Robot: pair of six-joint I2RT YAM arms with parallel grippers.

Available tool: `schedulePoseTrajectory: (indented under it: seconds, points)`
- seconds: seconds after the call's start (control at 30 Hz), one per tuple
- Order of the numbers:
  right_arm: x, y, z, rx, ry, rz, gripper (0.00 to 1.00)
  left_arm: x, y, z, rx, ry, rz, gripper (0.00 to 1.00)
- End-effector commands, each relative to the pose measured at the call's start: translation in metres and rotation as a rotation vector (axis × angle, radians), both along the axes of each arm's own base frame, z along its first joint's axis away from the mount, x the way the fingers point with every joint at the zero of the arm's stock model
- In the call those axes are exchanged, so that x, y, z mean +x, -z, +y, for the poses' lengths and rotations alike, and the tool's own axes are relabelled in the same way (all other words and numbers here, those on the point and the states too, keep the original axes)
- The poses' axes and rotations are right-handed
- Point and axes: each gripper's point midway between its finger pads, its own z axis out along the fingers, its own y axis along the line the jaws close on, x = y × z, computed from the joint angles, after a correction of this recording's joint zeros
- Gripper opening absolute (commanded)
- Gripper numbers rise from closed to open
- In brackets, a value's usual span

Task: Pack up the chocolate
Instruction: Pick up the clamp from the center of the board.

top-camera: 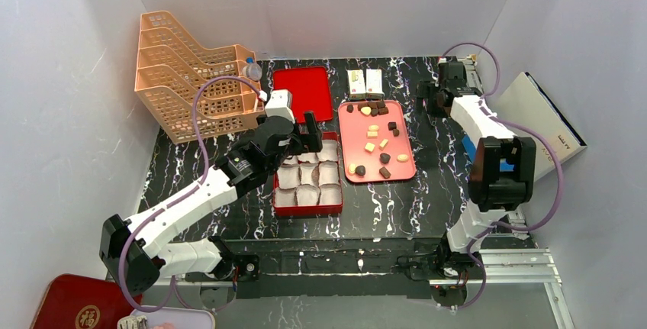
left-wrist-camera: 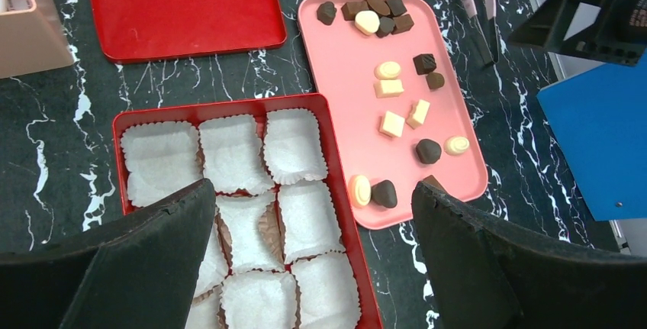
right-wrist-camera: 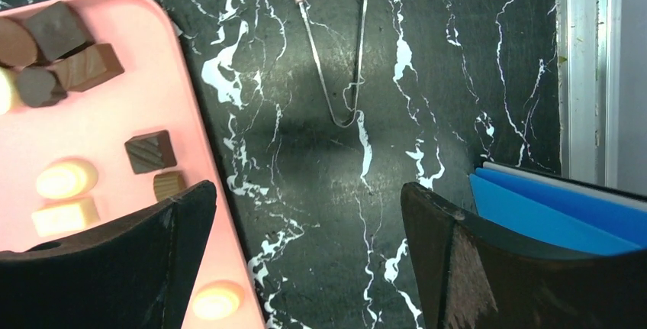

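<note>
Both empty and spread wide, the left gripper (left-wrist-camera: 313,191) is hovering over the red box (left-wrist-camera: 333,161) of paper cups (left-wrist-camera: 229,153) and the right gripper (right-wrist-camera: 305,191) is hovering near the bench's (top-camera: 442,184) far right corner, while the chocolate (left-wrist-camera: 391,124) is lying scattered on the pink tray (left-wrist-camera: 343,115) between them, just right of the box.

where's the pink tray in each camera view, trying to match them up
Top external: the pink tray lies mid-table, just right of the red box.
Left wrist: the pink tray is right of centre, beside the red box.
Right wrist: only part of the pink tray shows, at the left edge.
Shared landmark: the dark square chocolate toward the tray's right side.
</note>
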Motion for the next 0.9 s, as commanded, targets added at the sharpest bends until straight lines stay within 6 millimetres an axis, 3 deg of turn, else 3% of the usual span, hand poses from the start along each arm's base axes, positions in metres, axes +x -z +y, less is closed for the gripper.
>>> schedulePoseTrajectory:
  seconds: [0.0,0.53,0.87]
  points:
    - [0.03,-0.011,-0.008,-0.014,0.04,-0.068,0.99,-0.005,-0.006,-0.001,-0.027,0.028,-0.034,0.98]
    - [0.071,0.026,-0.021,-0.037,0.08,-0.026,0.99,-0.014,-0.008,0.007,-0.029,0.067,-0.09,0.98]
    - [0.08,0.053,-0.026,-0.021,0.078,0.015,0.97,-0.014,-0.003,0.011,0.017,0.067,-0.085,0.98]
